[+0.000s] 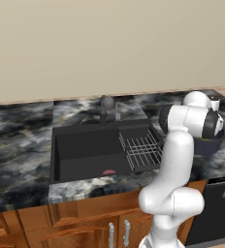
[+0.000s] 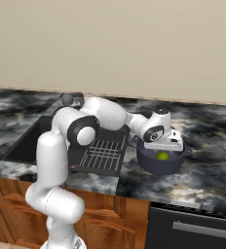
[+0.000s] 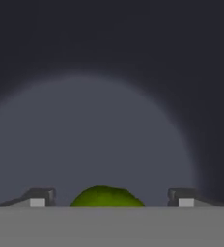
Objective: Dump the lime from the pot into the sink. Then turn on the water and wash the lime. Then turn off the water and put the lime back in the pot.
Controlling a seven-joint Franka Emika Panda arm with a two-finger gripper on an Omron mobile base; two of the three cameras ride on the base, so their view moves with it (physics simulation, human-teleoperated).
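A: Gripper (image 3: 109, 198)?
B: Down inside the pot (image 2: 160, 163), jaws spread wide, a fingertip (image 3: 36, 198) either side of the lime (image 3: 107, 196), not pinching it.
A: Lime's place?
B: On the pot floor; pot on the counter (image 2: 207, 170) just right of the sink (image 1: 85, 150).

lime (image 3: 106, 196) btwn fingertips (image 3: 36, 198), apart | end effector (image 3: 109, 198) spread | pot (image 3: 94, 125) floor behind

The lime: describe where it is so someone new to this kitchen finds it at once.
Start at the black sink in the marbled counter. Just right of its wire rack stands the dark pot. Inside it, under the gripper, sits the lime, the only small yellow-green ball.
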